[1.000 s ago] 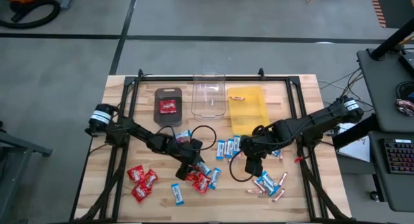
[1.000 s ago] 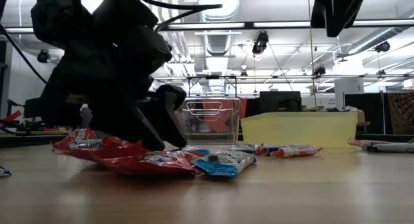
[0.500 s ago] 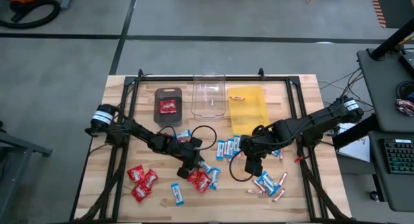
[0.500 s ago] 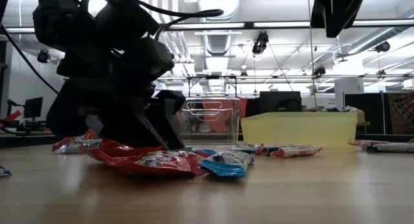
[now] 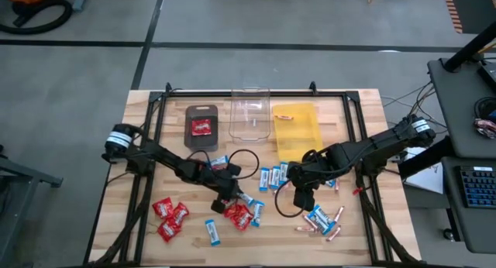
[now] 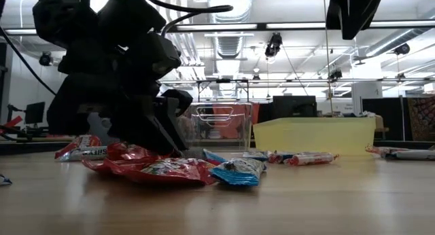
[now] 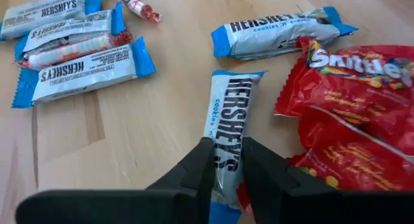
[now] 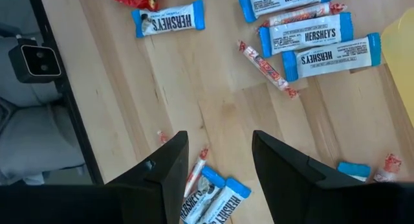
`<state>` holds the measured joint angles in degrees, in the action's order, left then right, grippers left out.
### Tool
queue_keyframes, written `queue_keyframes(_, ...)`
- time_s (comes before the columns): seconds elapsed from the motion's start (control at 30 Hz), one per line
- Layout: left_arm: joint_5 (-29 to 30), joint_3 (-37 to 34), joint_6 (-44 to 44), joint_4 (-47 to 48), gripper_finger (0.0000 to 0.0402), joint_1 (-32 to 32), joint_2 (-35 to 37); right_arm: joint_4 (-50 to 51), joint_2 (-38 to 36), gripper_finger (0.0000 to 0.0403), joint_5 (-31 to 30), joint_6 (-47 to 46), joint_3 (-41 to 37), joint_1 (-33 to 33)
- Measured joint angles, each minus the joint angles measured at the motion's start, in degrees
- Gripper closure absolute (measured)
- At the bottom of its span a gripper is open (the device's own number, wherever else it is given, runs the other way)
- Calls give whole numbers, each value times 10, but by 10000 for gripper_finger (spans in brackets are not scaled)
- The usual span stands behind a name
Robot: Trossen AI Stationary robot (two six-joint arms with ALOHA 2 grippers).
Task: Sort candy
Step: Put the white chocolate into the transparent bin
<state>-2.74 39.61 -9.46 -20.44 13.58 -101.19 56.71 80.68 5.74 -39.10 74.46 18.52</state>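
Closest in, the left gripper (image 7: 223,160) has its fingers pinched narrow on a blue-and-white bar (image 7: 228,123), right beside the red packets (image 7: 352,114) in the middle of the table (image 5: 147,163), probably to lift it out of the pile. The right gripper (image 8: 218,160) hangs spread and empty over loose candy right of centre. Dark tray (image 5: 192,113), clear tray (image 5: 236,132) and yellow tray (image 5: 307,136) wait at the far edge.
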Motion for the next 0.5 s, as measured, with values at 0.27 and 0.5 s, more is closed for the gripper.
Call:
queue_keyframes(0.27, -3, -1, 11, 52, 369, 0, 80, 0, 0, 241, -3, 3, 0, 0)
queue_keyframes(0.5, -3, 0, 25, 92, 400, 0, 129, 0, 0, 241, -15, 7, 0, 0)
